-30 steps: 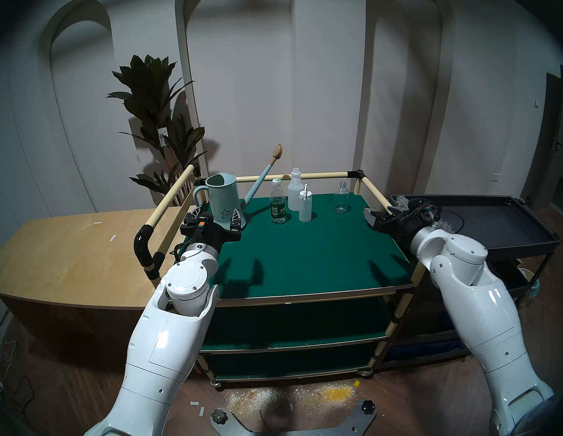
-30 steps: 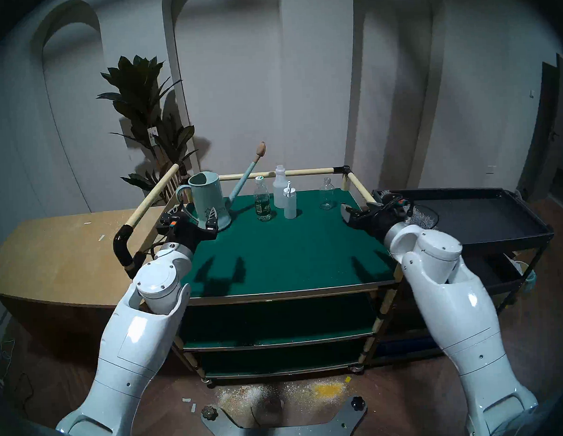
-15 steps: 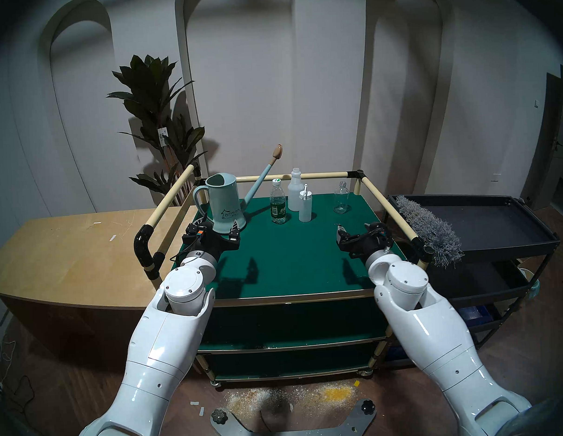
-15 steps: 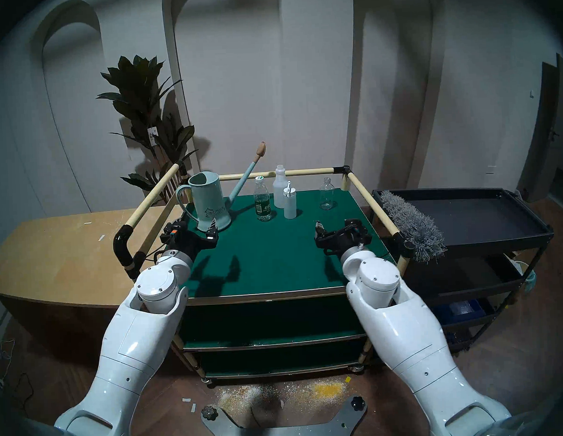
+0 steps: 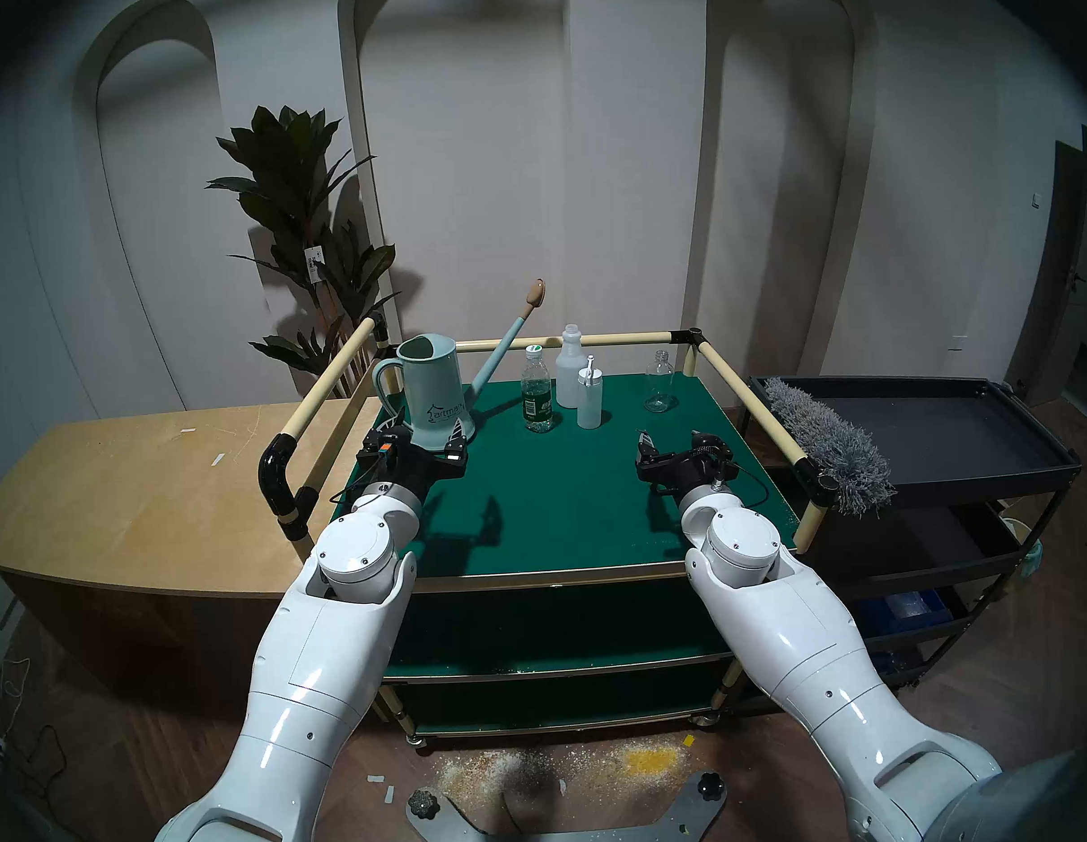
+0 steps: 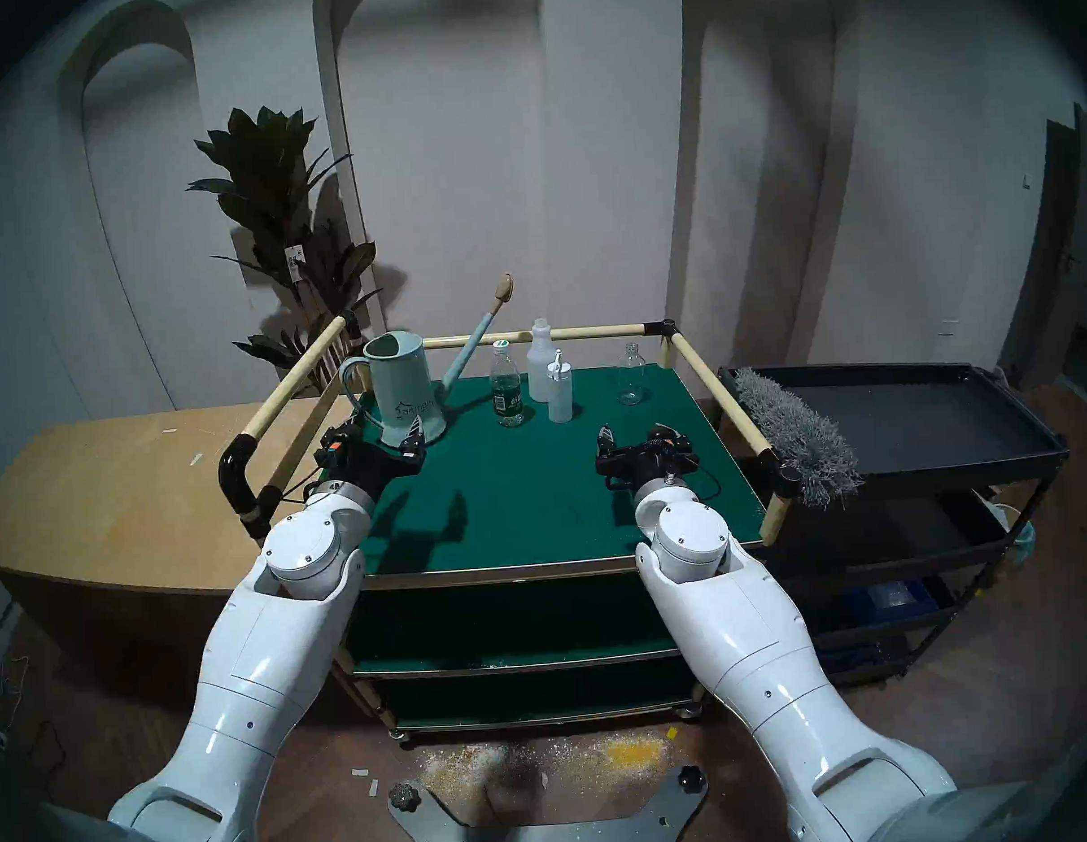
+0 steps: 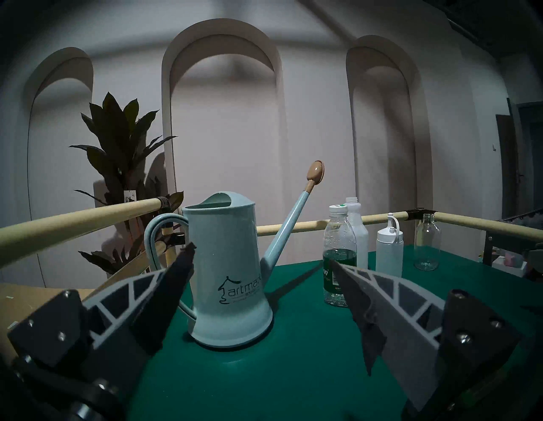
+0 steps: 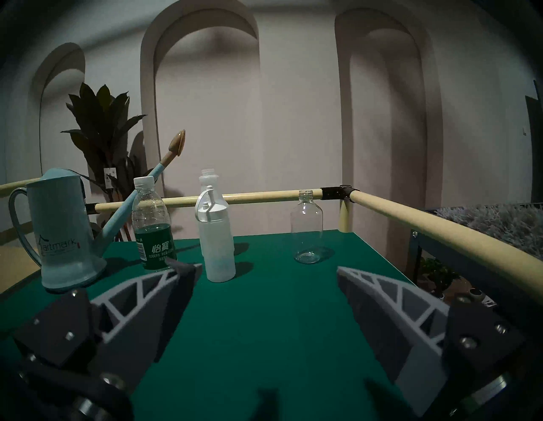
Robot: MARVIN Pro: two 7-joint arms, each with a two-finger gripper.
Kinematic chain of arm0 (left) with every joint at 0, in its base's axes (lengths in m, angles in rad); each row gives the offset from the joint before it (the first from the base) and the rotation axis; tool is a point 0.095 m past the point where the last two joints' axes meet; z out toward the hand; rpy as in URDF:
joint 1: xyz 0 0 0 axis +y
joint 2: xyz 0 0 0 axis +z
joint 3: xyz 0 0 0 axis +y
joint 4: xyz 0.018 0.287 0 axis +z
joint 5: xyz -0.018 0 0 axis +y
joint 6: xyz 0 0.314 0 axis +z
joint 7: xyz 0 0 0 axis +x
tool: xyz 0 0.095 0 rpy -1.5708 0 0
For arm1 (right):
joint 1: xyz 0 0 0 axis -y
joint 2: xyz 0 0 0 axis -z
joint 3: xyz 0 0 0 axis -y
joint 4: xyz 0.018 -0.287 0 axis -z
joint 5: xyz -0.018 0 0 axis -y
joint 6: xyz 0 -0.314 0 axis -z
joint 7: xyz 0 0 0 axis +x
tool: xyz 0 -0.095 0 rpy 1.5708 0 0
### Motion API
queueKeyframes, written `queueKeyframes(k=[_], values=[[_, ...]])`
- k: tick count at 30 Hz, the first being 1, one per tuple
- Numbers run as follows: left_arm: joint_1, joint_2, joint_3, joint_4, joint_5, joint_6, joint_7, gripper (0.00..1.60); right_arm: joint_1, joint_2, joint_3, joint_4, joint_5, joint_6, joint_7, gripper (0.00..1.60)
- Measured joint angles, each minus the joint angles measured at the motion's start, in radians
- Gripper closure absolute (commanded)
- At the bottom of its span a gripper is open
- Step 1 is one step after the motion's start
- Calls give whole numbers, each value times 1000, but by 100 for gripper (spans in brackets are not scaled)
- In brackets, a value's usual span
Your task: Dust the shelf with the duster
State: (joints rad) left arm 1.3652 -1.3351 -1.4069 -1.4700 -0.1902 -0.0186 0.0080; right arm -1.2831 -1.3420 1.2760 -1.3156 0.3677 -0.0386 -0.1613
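Note:
The shelf [image 5: 563,510] is the dark-green top board of the cream-railed cart, also seen in the right wrist view as shelf [image 8: 279,308]. The shaggy grey duster [image 5: 831,445] lies on the left edge of the black tray cart, just outside the right rail; its shaggy end points towards me. My right gripper [image 5: 672,443] hovers open and empty over the shelf's right half, well left of the duster [image 6: 797,437]. My left gripper [image 5: 424,433] stands open and empty over the shelf's left side, right in front of the watering can [image 7: 229,273].
At the shelf's back stand a pale-blue watering can [image 5: 434,397], a water bottle [image 5: 536,391], two white bottles [image 5: 580,384] and a clear glass bottle [image 5: 659,384]. Cream rails [image 5: 748,399] fence three sides. A black tray cart [image 5: 964,436] is right, a plywood table [image 5: 127,485] left.
My right arm has swung left, from over the rail by the duster to above the shelf, leaving the duster lying uncovered on the black cart. The left gripper drew back slightly.

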Motion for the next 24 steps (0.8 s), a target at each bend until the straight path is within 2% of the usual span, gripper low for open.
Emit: queueKeyframes(k=[8, 24], values=[[-10, -9, 3, 16, 8, -9, 0, 0, 47, 0, 6, 59, 29, -28, 78, 0], [-16, -20, 2, 28, 29, -22, 3, 0, 80, 0, 11, 84, 48, -69, 131, 0]])
